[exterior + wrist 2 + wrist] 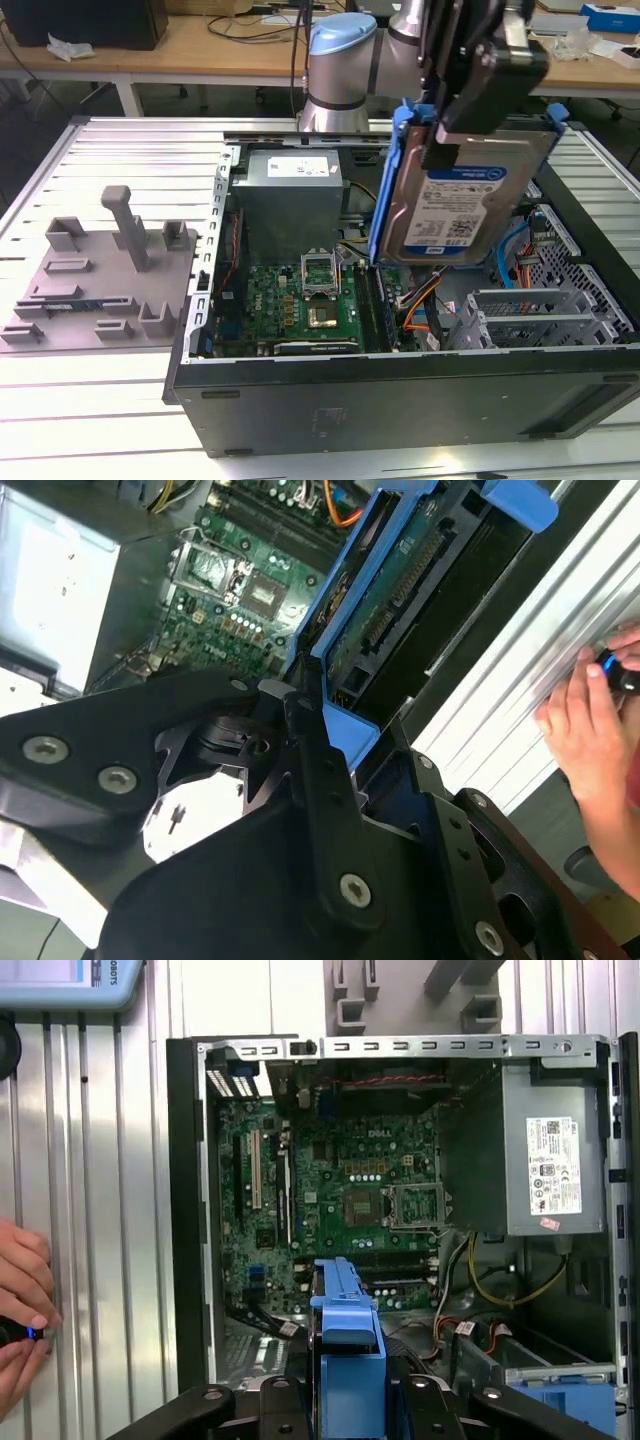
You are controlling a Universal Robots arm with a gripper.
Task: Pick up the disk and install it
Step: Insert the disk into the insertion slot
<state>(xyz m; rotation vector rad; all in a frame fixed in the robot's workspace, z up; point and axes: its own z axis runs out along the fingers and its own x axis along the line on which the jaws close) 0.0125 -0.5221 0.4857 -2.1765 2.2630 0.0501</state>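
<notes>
Pincer [460, 130] clamped on the top edge of the disk [462, 205]. Disk hangs upright just below it, over the open case [400, 400]. A hand [20, 1310] rests on the tabletop [100, 400] beside the case.

The end effector [452, 135] hides part of the disk [462, 215] (hand [18, 1310] cropped).

Exterior view overlooks the open case [400, 400]; both wrist views peer inside.
</notes>
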